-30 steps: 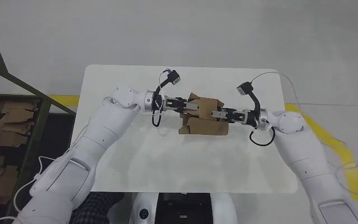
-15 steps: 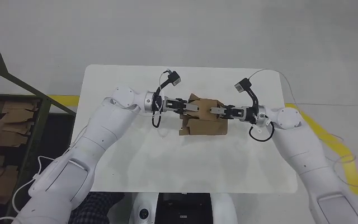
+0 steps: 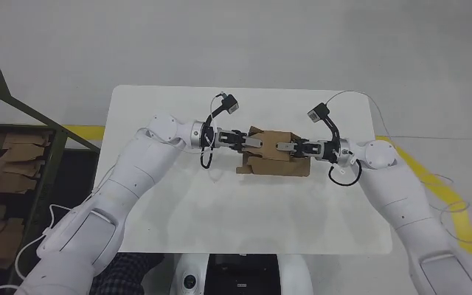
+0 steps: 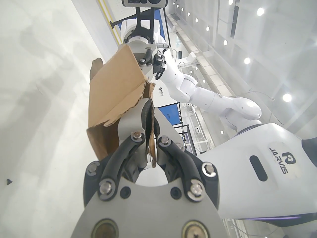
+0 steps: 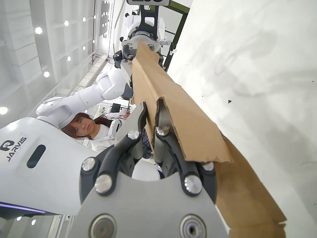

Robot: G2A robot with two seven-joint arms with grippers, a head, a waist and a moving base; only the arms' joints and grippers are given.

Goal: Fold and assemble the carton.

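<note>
Brown corrugated cardboard carton (image 3: 271, 156) is held half-folded in the air near 12 o'clock of the white table's (image 3: 221, 214) centre. The left hand (image 3: 252, 140) is pinching its 9 o'clock flap and the right hand (image 3: 286, 147) its 3 o'clock flap. Squaring and closing are likely remaining.

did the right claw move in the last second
Yes. The right claw, shut on the carton, has shifted a little toward the far edge of the table and toward the left claw.

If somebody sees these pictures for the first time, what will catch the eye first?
The brown carton, partly folded, at the middle of the white table. The left pincer and the right pincer each clamp a flap of it from opposite ends.
</note>
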